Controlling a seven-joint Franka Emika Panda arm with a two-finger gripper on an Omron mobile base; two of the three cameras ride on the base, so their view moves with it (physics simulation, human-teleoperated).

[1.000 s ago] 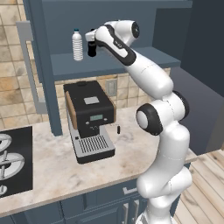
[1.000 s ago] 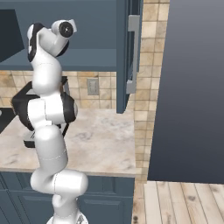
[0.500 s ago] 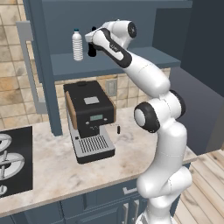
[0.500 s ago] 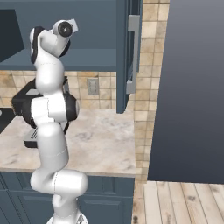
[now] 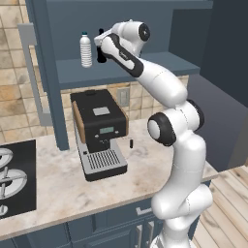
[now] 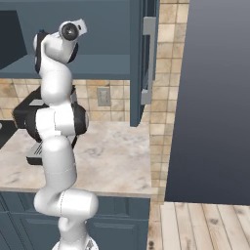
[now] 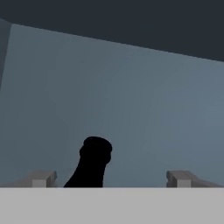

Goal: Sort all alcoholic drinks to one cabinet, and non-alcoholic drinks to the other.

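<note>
Marble worktop, open cabinet shelf: water bottle, cola bottle between my released pincer.

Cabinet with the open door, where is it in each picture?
Left base view: the open cabinet is at the top middle, above the coffee machine.
Right base view: top left, behind the arm.
Hand view: its back wall is straight ahead.
Shared landmark: the coffee machine under it, in both base views.
</note>
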